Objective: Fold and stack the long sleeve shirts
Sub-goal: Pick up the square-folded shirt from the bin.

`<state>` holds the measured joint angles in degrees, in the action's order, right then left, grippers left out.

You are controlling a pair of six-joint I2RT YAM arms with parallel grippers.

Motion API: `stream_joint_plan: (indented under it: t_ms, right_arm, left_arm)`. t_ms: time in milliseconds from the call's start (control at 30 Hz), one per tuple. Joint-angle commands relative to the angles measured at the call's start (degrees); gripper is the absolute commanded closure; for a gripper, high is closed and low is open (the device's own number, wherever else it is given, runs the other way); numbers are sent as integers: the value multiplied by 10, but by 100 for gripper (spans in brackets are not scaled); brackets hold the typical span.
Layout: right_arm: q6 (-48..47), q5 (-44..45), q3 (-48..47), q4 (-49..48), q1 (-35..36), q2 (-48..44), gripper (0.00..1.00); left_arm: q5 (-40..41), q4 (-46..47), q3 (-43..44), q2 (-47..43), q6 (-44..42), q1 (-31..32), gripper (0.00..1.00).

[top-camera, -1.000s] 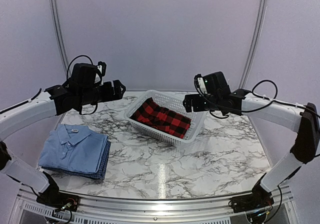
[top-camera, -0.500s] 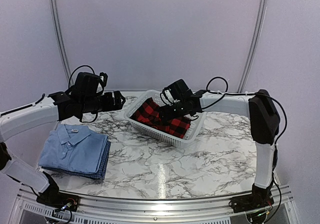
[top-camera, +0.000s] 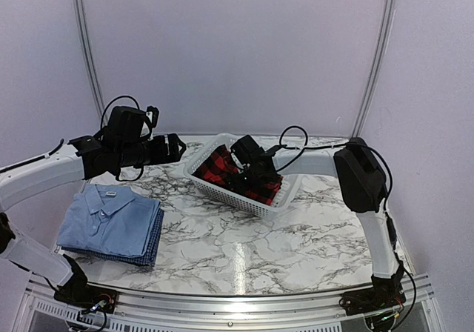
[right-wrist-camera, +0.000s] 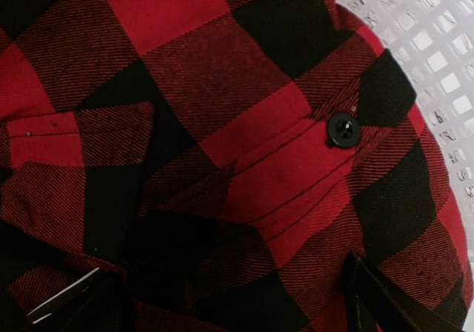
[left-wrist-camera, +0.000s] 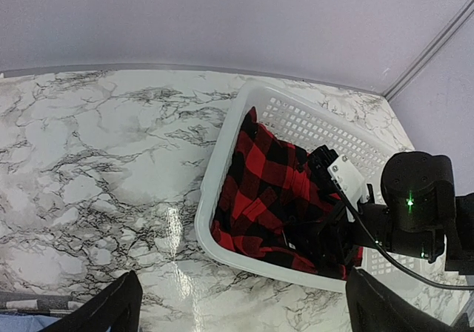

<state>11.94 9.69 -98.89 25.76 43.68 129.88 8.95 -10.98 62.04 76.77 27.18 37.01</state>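
Observation:
The red-and-black plaid flannel shirt [top-camera: 222, 167] lies crumpled in the white mesh basket [top-camera: 231, 196]; it also shows in the left wrist view [left-wrist-camera: 270, 187] and fills the right wrist view [right-wrist-camera: 222, 124]. My right gripper [top-camera: 255, 178] is down inside the basket with its jaws open, pressed against the flannel [right-wrist-camera: 237, 302]. My left gripper [top-camera: 176, 148] is open and empty, in the air left of the basket [left-wrist-camera: 237, 313]. The light blue collared shirt [top-camera: 107, 217] lies folded on the blue checked shirt [top-camera: 152, 247] at the left of the table.
The basket stands at the back middle of the marble table [top-camera: 296, 236]. The right arm [top-camera: 355, 169] reaches over the basket's right rim. The flat white back wall closes off the far side.
My right gripper has swung left from above the basket's right side and dropped into the basket onto the flannel. The left arm has shifted only slightly.

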Motion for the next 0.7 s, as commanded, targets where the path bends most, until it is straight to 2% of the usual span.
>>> stream_joint_plan:
  t_ms: [0,67,267,367,667]
  right_arm:
    - [7,-11,-23,21,7,25,14]
    - [9,-21,-26,20,7,30,25]
    - [2,-28,-66,35,6,33,77]
    - [-5,-27,-105,51,3,32,100]
    - [-24,25,-234,78,-8,-25,100]
  left_arm:
    - [-10,-1,2,-12,-7,-3,1]
    - [-11,0,3,-11,-6,-3,1]
    - [-19,2,7,-12,-4,-3,1]
    - [-21,4,7,-12,-3,-3,1]
    - [-49,23,5,-15,-2,-3,1]
